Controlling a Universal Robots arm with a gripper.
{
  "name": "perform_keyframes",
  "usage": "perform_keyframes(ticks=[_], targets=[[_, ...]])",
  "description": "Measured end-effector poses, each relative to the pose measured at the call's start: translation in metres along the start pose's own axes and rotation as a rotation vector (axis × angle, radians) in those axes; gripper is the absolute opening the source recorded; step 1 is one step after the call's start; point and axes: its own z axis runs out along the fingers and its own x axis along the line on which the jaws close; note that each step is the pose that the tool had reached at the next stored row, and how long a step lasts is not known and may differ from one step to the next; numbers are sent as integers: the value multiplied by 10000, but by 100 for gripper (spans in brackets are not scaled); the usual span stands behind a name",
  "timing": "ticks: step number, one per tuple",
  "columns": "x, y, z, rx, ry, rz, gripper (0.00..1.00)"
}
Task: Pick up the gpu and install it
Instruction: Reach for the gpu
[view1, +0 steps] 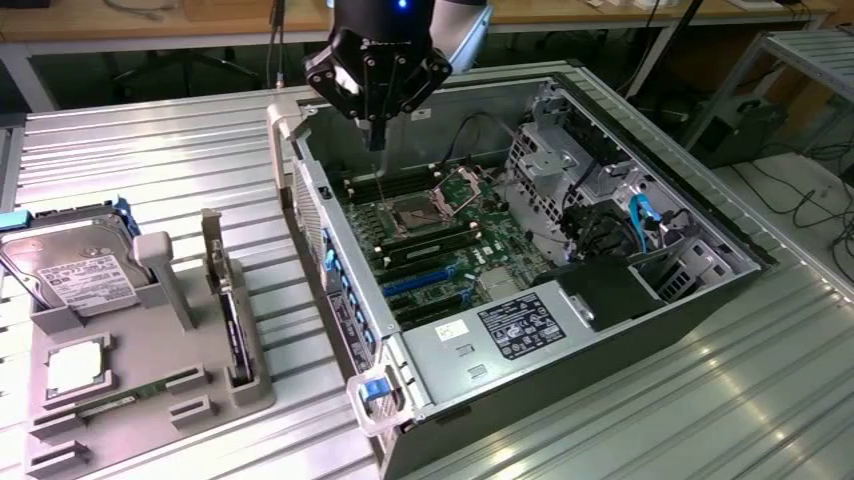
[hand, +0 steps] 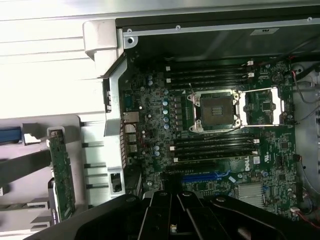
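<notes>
one gpu (view1: 235, 335) stands on edge, parallel to the case (view1: 574, 400), toward the exterior view's left of the closed, empty claw (view1: 378, 135).

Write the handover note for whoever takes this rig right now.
The gripper is shut and empty, hanging over the motherboard inside the open computer case.
The gpu stands on edge in the grey holder, to the exterior view's left of the case, untouched.
Done: nothing yet.
Left: the pick-up and the install.
</notes>
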Motion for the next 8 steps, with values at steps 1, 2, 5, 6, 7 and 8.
perform_keyframes(ticks=[1,2,5,6,7,8], targets=[[6,-1,0,0,0,0,11],[10,-2,0,0,0,0,11],[25,-4,-1,0,0,0,11],[31,-5,-1,0,0,0,11],[36,-5,-1,0,0,0,11],[41,-6,-2,1,1,0,11]])
